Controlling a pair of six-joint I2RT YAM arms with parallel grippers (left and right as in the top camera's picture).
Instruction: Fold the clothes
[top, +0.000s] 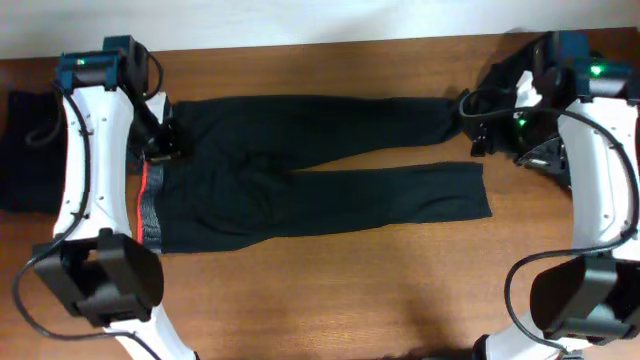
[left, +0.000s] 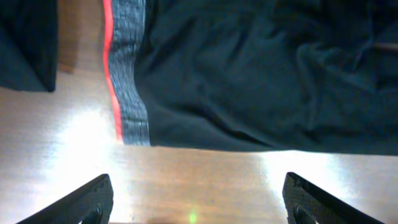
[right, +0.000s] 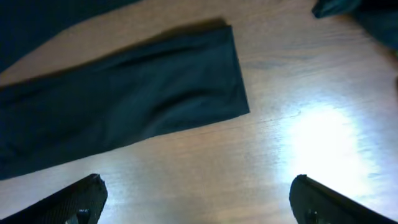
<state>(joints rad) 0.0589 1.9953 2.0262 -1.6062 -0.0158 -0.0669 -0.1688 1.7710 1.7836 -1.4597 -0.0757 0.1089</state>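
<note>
The left gripper (left: 199, 200) and right gripper (right: 199, 199) hover wide open and empty at either end of black trousers (top: 300, 170) lying flat on the table (top: 350, 290), red-and-grey waistband (left: 127, 81) toward its left edge.

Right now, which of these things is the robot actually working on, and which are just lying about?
Job: black trousers, spread flat; their red-and-grey waistband.
Lying about: dark cloth pile at left edge; dark heap at far right.

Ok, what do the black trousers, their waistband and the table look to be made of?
Black trousers: soft matte knit, probably jersey or stretch fabric; it lies limp with shallow wrinkles. Waistband: heathered grey elastic-looking band with a red edge stripe. Table: wood or wood-look laminate, glossy; grain lines and lamp glare show.
</note>
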